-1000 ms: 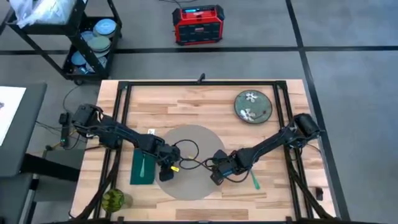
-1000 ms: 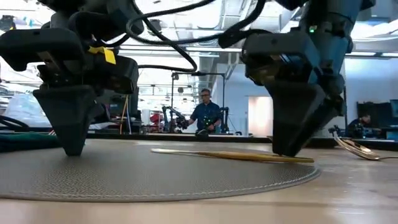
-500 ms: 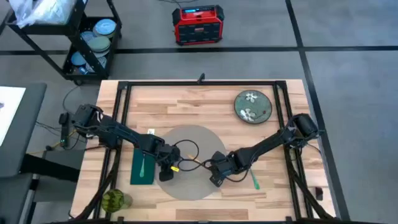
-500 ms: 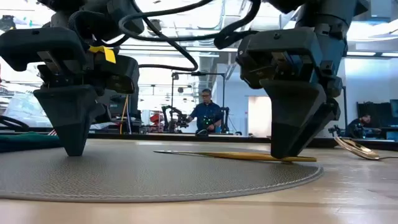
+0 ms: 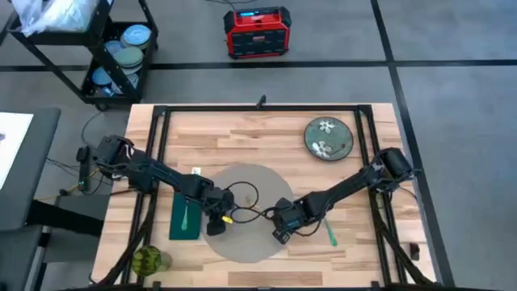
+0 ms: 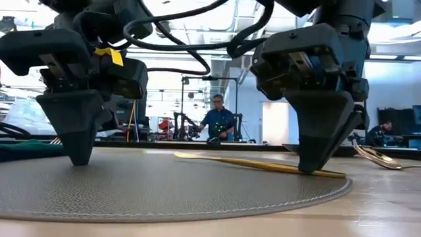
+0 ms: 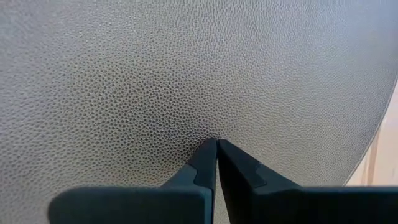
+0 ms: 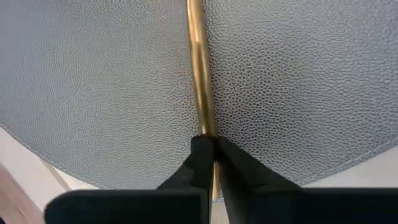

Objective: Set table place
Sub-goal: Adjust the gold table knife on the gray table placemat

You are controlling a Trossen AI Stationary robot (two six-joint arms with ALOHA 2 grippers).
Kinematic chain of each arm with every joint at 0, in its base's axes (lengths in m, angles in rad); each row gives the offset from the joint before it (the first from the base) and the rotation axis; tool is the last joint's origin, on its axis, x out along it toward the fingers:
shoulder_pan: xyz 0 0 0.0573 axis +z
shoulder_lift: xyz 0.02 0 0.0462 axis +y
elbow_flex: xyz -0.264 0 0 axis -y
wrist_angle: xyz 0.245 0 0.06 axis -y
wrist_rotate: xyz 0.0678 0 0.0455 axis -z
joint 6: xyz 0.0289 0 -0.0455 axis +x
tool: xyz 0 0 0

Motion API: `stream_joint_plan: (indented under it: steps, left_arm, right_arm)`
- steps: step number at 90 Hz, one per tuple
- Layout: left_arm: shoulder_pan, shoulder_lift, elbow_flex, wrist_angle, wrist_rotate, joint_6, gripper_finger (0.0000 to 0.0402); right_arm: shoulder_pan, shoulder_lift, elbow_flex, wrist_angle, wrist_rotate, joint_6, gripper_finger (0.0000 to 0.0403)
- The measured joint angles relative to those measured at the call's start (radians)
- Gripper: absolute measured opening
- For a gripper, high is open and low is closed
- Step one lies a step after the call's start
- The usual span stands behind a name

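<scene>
The round grey placemat lies flat on the light-wood table. A thin gold utensil lies across the mat's right part. My left gripper stands shut, tips down on the mat's left part. My right gripper is shut on the gold utensil near the mat's right edge. A dark floral plate sits at the far right. A green napkin lies to the left of the mat. My left gripper presses its shut fingertips down on the placemat's top face, coming from above. The mat lies flat under them. My right gripper pinches the gold utensil's slim handle between its two fingers, near the mat's edge. The fingers point down. The handle lies nearly flat on the mat, ending at about its rim.
A green utensil lies on the wood to the right of the mat, and a green round thing sits at the near left corner. Another gold utensil rests farther right. A wire cart and red box stand beyond the table.
My right gripper has shifted a little toward the table's near edge, staying shut on the gold utensil, which has shifted with it, together with the mat. In the low view the mat's right rim reaches farther right than before.
</scene>
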Motion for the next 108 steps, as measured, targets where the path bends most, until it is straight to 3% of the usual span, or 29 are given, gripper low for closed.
stream_joint_plan:
  steps: [31, 63, 108]
  left_arm:
    - [0.000, 0.001, 0.000, 0.035, -0.027, -0.032, 0.0000]
    - [0.001, 0.001, 0.000, 0.061, -0.038, -0.050, 0.0000]
    - [0.001, 0.000, 0.001, 0.103, -0.050, -0.054, 0.0000]
  right_arm:
    - [0.005, 0.009, 0.068, -0.004, 0.019, 0.131, 0.0000]
    - [0.068, 0.008, 0.078, 0.012, 0.083, 0.381, 0.0000]
    - [0.149, 0.005, 0.080, -0.013, 0.329, 0.800, 0.0000]
